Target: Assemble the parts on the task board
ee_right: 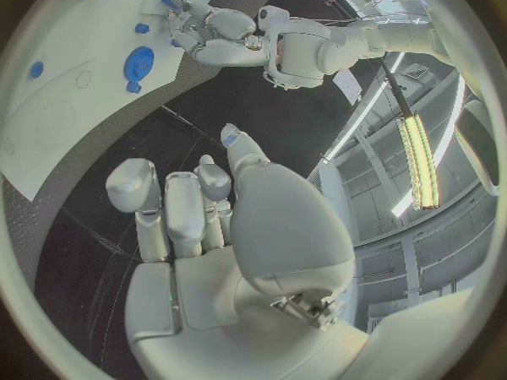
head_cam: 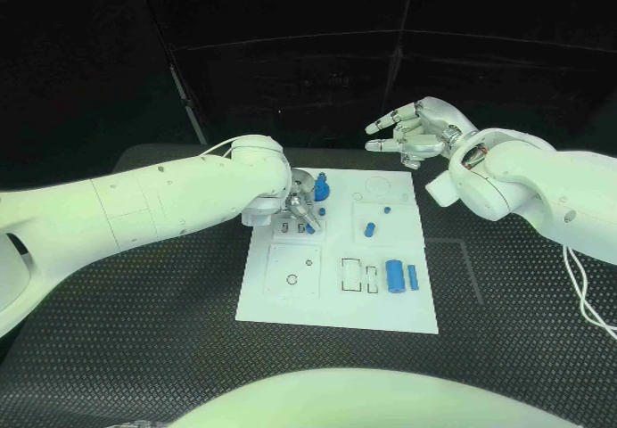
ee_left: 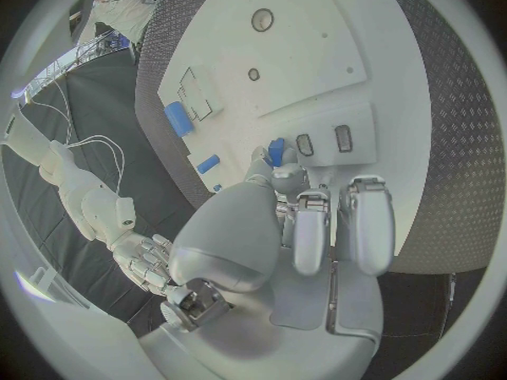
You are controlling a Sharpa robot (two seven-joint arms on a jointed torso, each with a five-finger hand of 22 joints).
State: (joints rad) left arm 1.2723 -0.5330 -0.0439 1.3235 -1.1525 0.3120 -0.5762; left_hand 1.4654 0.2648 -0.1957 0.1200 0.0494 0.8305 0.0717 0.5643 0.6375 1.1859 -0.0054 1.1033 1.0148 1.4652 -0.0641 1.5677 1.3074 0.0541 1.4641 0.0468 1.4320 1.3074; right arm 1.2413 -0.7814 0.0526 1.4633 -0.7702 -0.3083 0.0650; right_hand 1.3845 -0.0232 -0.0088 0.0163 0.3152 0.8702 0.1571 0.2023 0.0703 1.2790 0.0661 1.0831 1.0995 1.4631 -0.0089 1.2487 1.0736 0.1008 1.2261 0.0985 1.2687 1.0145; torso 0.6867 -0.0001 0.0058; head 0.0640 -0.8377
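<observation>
We see the left hand (head_cam: 301,203) down on the task board (head_cam: 337,308) near its far left corner, fingers pinching a small blue part (ee_left: 275,152) there; the right hand (head_cam: 414,132) hovers beyond the board's far right corner, fingers spread, grasping nothing

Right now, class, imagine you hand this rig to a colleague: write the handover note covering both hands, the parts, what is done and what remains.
Left hand: down on the task board, fingers pinching a small blue part at its far left slots.
Right hand: raised beyond the board's far edge, open, holding nothing.
Parts: round blue part beside the left hand; two small ones mid-board; two blue blocks near the right edge.
Done: cannot tell.
Left: most parts lie loose; assembly remains.
</observation>
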